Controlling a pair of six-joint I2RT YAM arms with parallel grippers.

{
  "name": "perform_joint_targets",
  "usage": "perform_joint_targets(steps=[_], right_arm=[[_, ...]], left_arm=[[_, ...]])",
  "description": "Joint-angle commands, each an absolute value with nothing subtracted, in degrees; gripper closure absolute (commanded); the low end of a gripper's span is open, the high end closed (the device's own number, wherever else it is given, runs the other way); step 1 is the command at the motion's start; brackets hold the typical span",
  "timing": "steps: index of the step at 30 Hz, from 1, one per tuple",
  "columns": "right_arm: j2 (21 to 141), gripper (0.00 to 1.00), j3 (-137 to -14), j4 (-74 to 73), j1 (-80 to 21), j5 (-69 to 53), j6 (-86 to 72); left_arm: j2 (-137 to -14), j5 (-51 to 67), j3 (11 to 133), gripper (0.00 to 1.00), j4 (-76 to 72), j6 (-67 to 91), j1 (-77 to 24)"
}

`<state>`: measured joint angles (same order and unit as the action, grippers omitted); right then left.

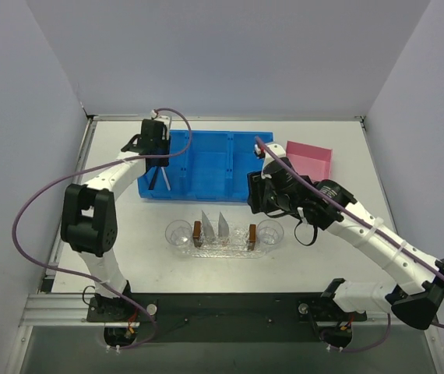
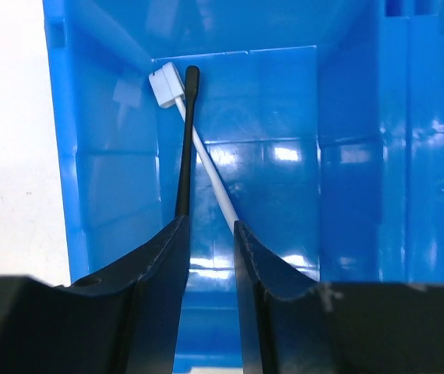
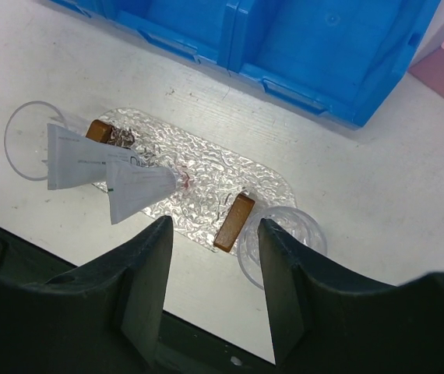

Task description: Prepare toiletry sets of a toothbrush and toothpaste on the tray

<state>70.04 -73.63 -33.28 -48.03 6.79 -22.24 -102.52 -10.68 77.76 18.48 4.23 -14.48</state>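
The black brush (image 2: 185,171) and white brush (image 2: 219,189) looked light, stiff, slick — best pinched mid-handle, singly. They sat crossed in the bin (image 2: 347,195), left compartment, handles running to the fingertips of the left pincer (image 2: 209,226). Its fingers stood narrowly apart, clamping nothing visible. The right pincer (image 3: 214,226) gaped empty near the tray (image 3: 199,164) — tubes (image 3: 74,160) on it.

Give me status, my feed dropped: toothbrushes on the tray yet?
Left end effector open over black toothbrush, white toothbrush in blue bin. Right end effector open, empty, near tray. Two toothpaste tubes on tray, no brushes. Nothing blocking.
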Motion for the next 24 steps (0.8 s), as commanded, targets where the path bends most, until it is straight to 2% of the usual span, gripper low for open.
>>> perform_joint_targets(steps=[1,8,24], right_arm=[[66.7,0.57,-71.6,-31.4,-47.2,6.9,-22.1],[64.0,0.57,-67.8,-30.1,-46.2,7.1,-22.8],[63.6,0.57,-65.1,-28.5,-45.4,5.4,-23.5]], left_arm=[[-107.2,-14.8,83.8,0.62,19.7,0.4,-14.4],[-113.4,-19.1,86.8,0.69,21.5,-3.3,-14.3],[-118.9,-20.3,88.1,0.69,22.5,-4.9,-14.3]])
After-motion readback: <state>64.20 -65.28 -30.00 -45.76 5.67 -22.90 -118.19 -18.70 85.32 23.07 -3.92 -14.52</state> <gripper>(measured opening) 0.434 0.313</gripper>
